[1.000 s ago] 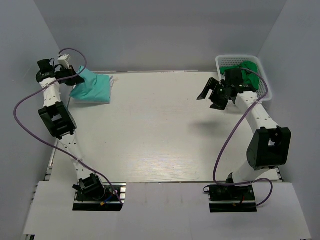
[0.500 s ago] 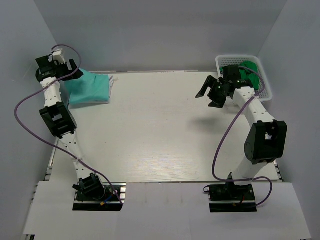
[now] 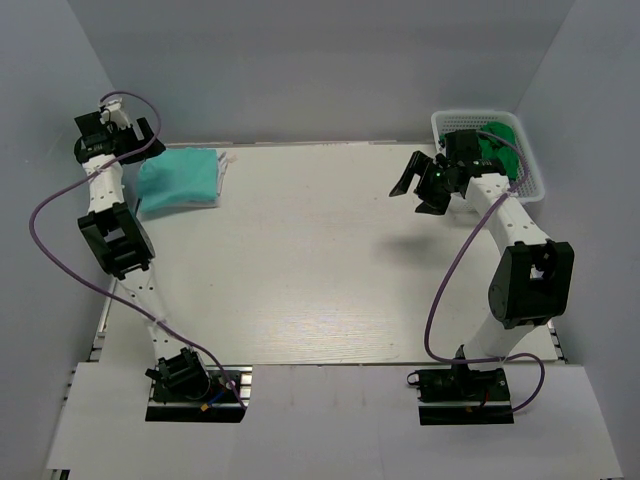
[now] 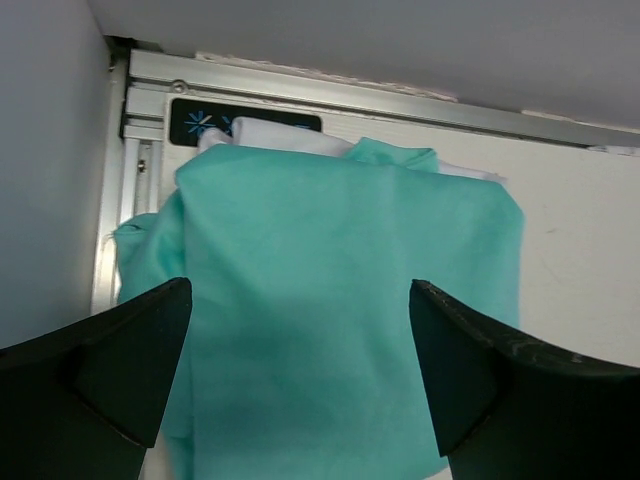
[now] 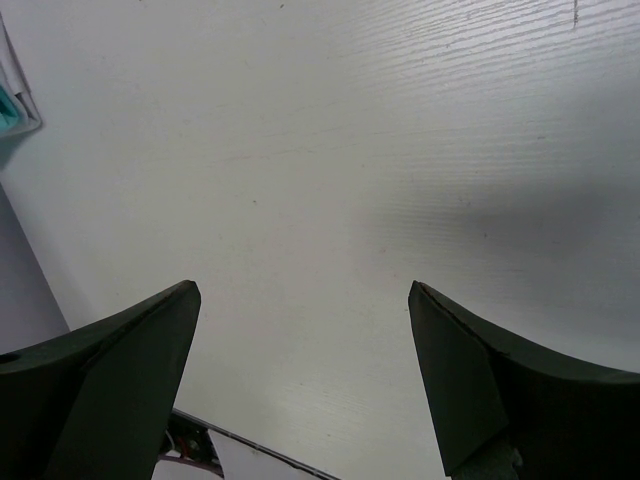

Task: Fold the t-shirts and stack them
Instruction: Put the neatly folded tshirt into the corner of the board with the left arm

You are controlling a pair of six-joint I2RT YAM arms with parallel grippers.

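Folded teal shirt (image 3: 180, 178) lies flat at the table's (image 3: 300, 270) 10 o'clock corner, long axis roughly 9-to-3, a white shirt (image 4: 270, 135) peeking from beneath. The left gripper (image 3: 148, 139) hangs over its 9 o'clock end, the right gripper (image 3: 418, 192) at 2 o'clock near the basket (image 3: 475, 114), both gaping wide, empty
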